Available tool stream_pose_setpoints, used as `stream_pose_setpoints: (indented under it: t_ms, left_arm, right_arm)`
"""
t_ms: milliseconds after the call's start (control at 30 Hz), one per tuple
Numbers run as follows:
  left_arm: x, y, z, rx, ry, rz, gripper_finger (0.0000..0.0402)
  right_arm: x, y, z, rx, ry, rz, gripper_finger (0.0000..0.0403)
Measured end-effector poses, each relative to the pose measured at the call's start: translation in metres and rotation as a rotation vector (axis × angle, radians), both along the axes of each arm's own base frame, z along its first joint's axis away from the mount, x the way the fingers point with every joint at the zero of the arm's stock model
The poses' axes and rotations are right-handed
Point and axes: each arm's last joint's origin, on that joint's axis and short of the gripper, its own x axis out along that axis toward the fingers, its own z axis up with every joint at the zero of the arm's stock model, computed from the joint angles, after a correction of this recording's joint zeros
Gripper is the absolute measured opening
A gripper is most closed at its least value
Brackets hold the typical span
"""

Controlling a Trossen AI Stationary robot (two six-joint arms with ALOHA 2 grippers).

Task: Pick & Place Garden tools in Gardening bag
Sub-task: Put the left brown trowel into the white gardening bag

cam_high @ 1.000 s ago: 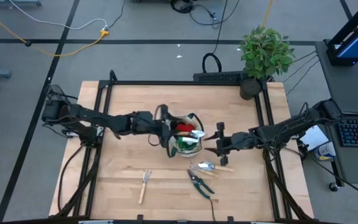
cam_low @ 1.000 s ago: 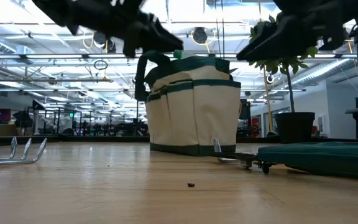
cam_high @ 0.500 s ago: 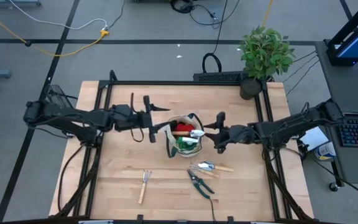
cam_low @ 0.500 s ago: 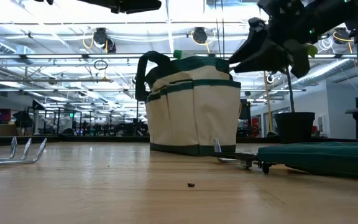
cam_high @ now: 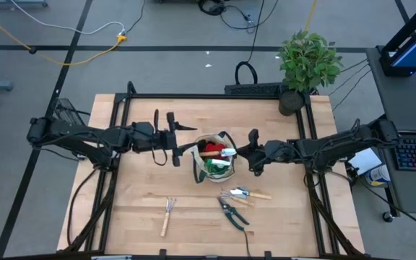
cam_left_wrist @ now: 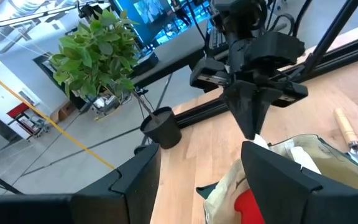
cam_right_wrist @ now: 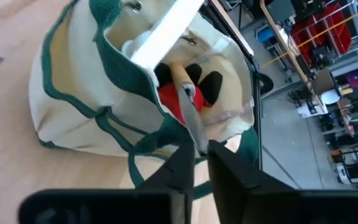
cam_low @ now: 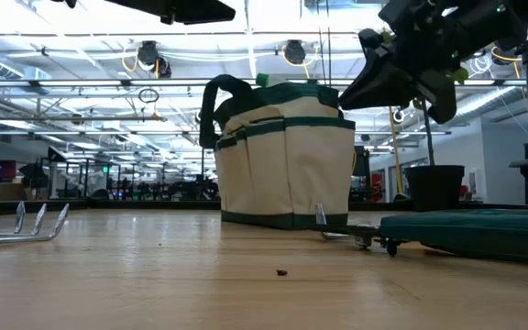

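bag (cam_high: pixel 214 165) sits mid-table between my two pincers, with a red item (cam_right_wrist: pixel 171 99) and a wooden-handled tool (cam_high: pixel 212 153) already inside. my right gripper (cam_high: pixel 252 153) hangs just beside the bag's right rim, fingers pressed nearly together with the tip of that tool's blade pinched between them. my left gripper (cam_high: pixel 166 136) waits on the bag's other side, fingers spread and empty.

what i judge comes next: four tools lie on the table on the near side of the bag. trowel (cam_high: pixel 245 193) lies nearest my right gripper, toward the table's front edge from it, long axis running left-right with the wooden handle pointing right. shears (cam_high: pixel 232 212) sit just past it, angled. one fork lies beside the trowel, the other well apart to the left, closer to my left gripper, handle toward the front edge. the right arm is the nearer one for the trowel.
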Motion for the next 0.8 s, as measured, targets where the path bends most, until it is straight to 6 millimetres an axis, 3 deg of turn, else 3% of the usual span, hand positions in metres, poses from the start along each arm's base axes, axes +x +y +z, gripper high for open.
stream_pose_setpoints:
  t_ms: [100, 367, 800]
  left_arm:
    - [0.0, 0.0, 0.0, 0.0, 0.005, 0.0, 0.023]
    - [0.0, 0.0, -0.001, 0.001, 0.006, 0.0, 0.023]
    - [0.0, 0.0, -0.001, 0.002, 0.007, -0.001, 0.023]
  right_arm:
    - [0.001, -0.001, 0.0, 0.027, -0.002, 0.059, 0.0005]
    - [0.005, 0.001, 0.009, 0.041, -0.054, 0.154, 0.0001]
    - [0.016, -0.007, 0.05, 0.166, -0.01, 0.143, 0.0]
